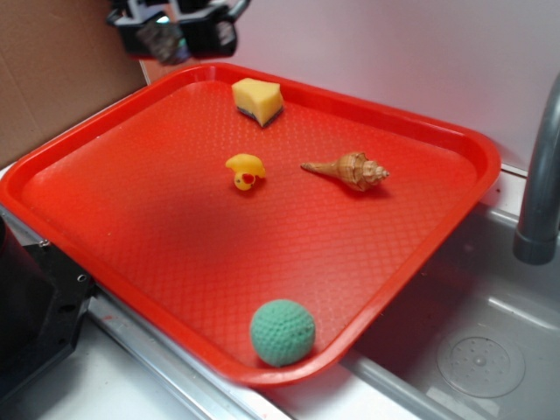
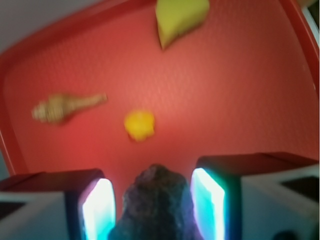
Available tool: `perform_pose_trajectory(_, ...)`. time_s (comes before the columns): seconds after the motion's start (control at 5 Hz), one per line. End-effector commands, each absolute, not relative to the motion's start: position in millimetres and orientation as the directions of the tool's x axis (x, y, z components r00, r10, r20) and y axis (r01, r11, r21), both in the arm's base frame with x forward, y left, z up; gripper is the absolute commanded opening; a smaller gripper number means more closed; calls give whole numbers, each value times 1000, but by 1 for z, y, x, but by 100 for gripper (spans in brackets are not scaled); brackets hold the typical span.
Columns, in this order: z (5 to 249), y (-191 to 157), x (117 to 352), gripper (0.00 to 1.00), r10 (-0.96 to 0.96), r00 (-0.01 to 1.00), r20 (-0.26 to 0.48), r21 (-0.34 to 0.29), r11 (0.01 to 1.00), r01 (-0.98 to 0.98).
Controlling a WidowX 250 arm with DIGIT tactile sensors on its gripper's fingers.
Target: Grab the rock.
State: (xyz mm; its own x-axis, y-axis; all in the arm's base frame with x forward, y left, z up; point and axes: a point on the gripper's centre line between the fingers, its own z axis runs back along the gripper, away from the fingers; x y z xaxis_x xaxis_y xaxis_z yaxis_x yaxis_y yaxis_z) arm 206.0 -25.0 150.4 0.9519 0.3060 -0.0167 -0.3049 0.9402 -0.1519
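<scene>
Rock (image 2: 157, 205) sits between the pincer (image 1: 175, 35) fingers (image 2: 97, 210), gripped — long axis runs along the fingers, narrower end twd the tray (image 1: 157, 219). Pincer closed on it, up over tray's far-left corner. Red textured tray rests by a grey sink (image 1: 490, 341); faucet (image 1: 542, 166) at right, white wall (image 1: 394, 52) behind.

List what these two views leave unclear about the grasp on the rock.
- Exterior: the black gripper is cut off by the top edge, blurred; the rough dark grey-brown rock barely shows there.
- Wrist: the rock's lower part runs off the bottom edge, so its full shape is unknown.
- Wrist: the pads flank the rock, but blur and glare hide whether they touch it.
- Wrist: the small yellow toy is too blurred to identify.
</scene>
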Motion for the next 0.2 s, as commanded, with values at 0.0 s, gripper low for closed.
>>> perform_pose_trajectory(0.0, 151, -7, 203, 0, 349, 935, -62, -176, 918, -355)
